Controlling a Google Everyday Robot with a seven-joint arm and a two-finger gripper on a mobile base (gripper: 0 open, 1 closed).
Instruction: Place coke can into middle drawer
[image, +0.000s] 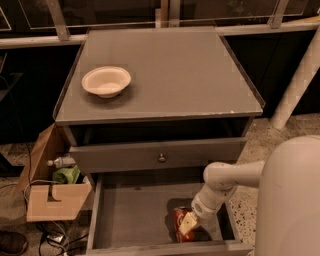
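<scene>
Now | arm (226, 181) is bent downward from the right into middle drawer (134, 215) | gripper (188, 223) is set against coke can (178, 218) | hold cannot be told

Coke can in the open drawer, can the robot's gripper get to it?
Probably yes. The gripper is right at the coke can inside the open middle drawer, with nothing between them.
</scene>
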